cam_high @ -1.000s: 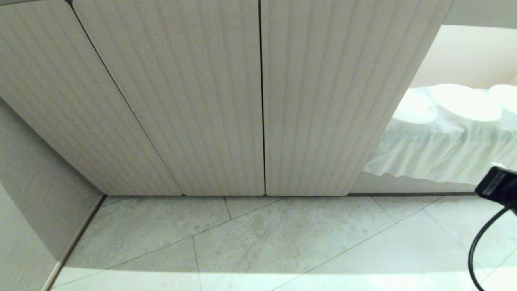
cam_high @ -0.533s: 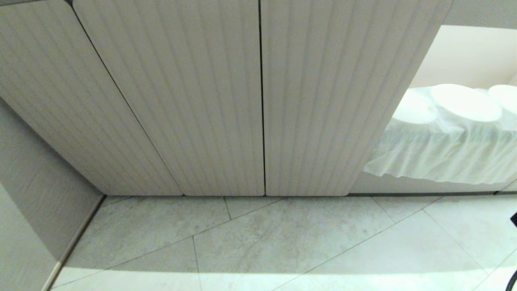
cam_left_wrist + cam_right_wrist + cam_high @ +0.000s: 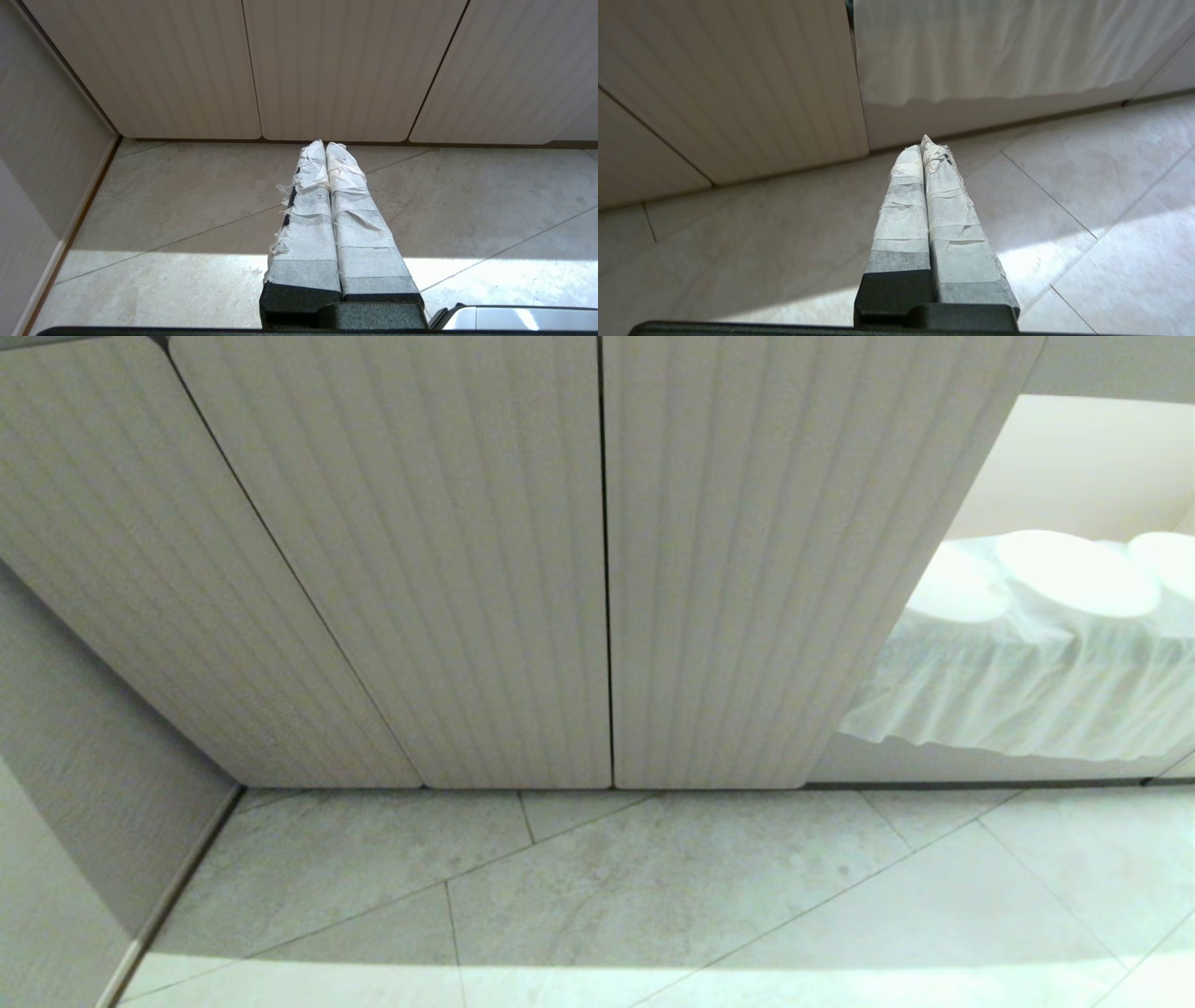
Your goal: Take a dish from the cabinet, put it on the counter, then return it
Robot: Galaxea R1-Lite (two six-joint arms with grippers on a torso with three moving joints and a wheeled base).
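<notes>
The right arm has dropped out of the head view; right gripper (image 3: 923, 145) and left gripper (image 3: 325, 145) are both pinched closed, empty. Reach squarely for the cabinet (image 3: 597, 569) door edge.

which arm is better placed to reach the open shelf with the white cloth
Right, probably: the right gripper, shut and empty, faces the cloth-draped shelf. The left gripper, also shut, faces only closed cabinet doors.

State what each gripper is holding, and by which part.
Nothing is held. The left gripper and the right gripper are both shut on nothing, above the floor before the cabinet.
</notes>
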